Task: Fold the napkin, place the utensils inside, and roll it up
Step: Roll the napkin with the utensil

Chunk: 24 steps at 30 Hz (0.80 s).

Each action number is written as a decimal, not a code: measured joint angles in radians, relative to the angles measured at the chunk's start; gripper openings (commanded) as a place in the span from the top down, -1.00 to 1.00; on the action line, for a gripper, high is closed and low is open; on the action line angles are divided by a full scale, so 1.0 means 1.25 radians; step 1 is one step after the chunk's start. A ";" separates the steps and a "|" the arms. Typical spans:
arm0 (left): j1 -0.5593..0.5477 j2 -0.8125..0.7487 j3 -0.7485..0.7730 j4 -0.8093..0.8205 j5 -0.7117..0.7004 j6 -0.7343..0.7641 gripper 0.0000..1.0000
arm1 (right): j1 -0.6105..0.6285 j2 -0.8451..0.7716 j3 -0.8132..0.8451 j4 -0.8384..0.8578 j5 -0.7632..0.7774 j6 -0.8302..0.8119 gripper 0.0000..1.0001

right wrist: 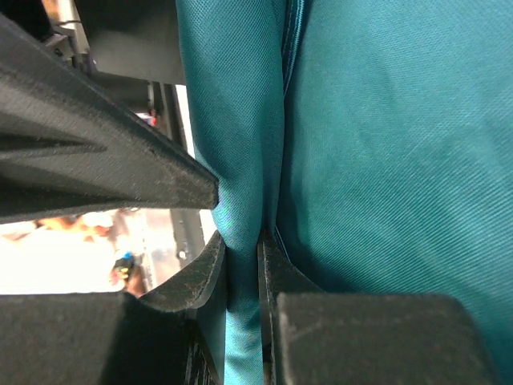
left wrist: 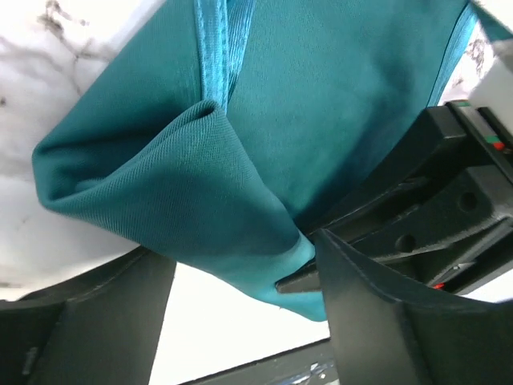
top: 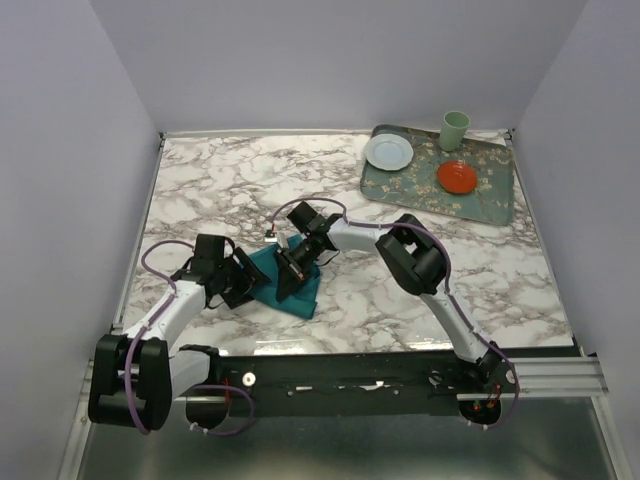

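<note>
The teal napkin [top: 291,288] lies bunched and partly folded on the marble table [top: 220,190], near the front and left of centre. My right gripper [top: 297,266] reaches onto it from the right. In the right wrist view its jaws [right wrist: 243,241] are shut on a thin upright fold of the napkin [right wrist: 385,160]. My left gripper [top: 247,281] sits at the napkin's left edge. Its jaws [left wrist: 236,249] stand wide open, with a loose rounded fold of napkin [left wrist: 184,184] hanging between them and brushing one finger [left wrist: 377,313]. The utensils are out of view.
A patterned grey-green tray [top: 490,195] stands at the back right, holding a white plate [top: 388,152], a small red dish [top: 456,178] and a pale green cup [top: 454,130]. Lilac walls close in the table on three sides.
</note>
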 measured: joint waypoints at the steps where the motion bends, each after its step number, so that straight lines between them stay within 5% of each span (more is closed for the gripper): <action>1: -0.001 0.006 0.000 0.008 0.000 -0.002 -0.32 | -0.001 0.009 0.008 -0.002 -0.013 0.007 0.85; 5: -0.001 0.030 0.000 0.034 -0.002 -0.008 -0.21 | -0.009 0.037 0.034 -0.005 -0.048 0.031 0.85; 9: -0.001 0.024 -0.009 0.048 -0.003 -0.012 -0.65 | -0.014 0.053 0.047 -0.006 -0.071 0.054 0.86; 15: -0.010 -0.014 -0.018 0.052 -0.011 -0.011 -0.65 | -0.027 0.063 0.049 -0.005 -0.094 0.087 0.89; 24: -0.010 0.011 -0.030 0.100 0.002 -0.037 -0.26 | -0.047 0.063 0.020 0.046 -0.129 0.151 0.88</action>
